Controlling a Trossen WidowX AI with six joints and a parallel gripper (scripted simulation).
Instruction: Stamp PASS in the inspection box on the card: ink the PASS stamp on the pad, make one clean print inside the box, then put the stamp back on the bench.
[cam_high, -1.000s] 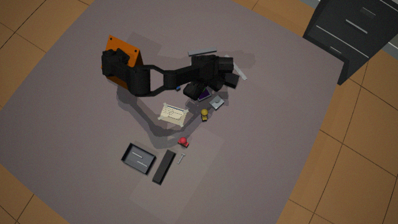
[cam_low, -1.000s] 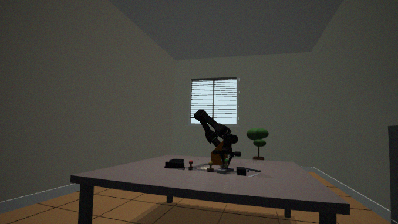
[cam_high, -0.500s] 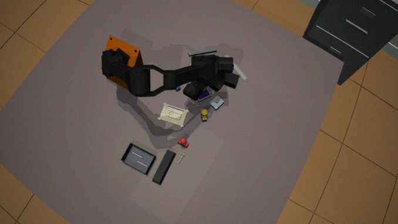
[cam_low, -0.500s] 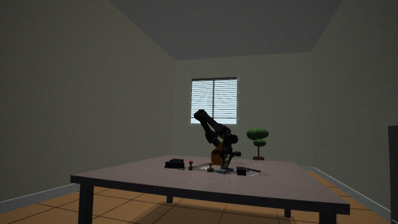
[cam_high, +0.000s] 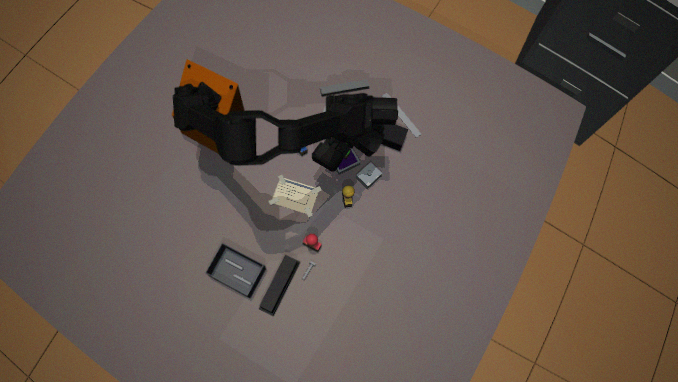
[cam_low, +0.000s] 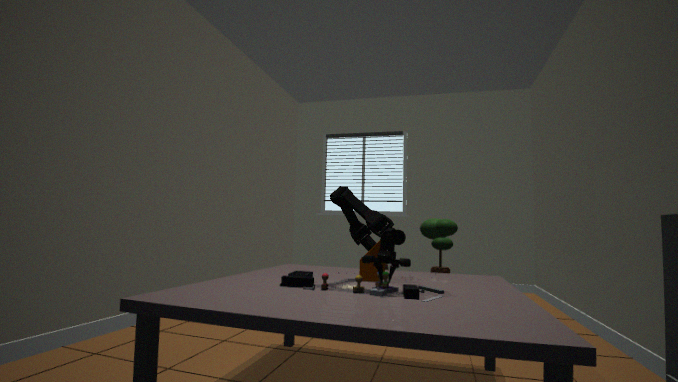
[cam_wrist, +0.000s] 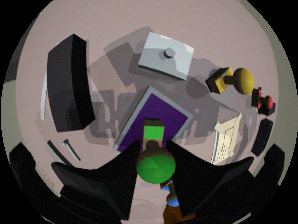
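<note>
Narrowed partway, with fingers shut on the green-knobbed stamp in the gripper. Held upright, knob uppermost, base over the purple ink pad; cannot tell whether touching it, nor read any wording on the stamp. Just beside the pad, see the pale grey lid with its small knob, lying flat on the bench. Near the lid, find the yellow-knobbed stamp, standing. Across from the lid, find the black block. Beyond the yellow stamp, away from the gripper, see the red-knobbed stamp, also on the bench. Between the arm's base and the red stamp, note the inspection card, flat, taped at its corners, apart from the held stamp. Farther out, past the red stamp, find a bolt, lying down.
</note>
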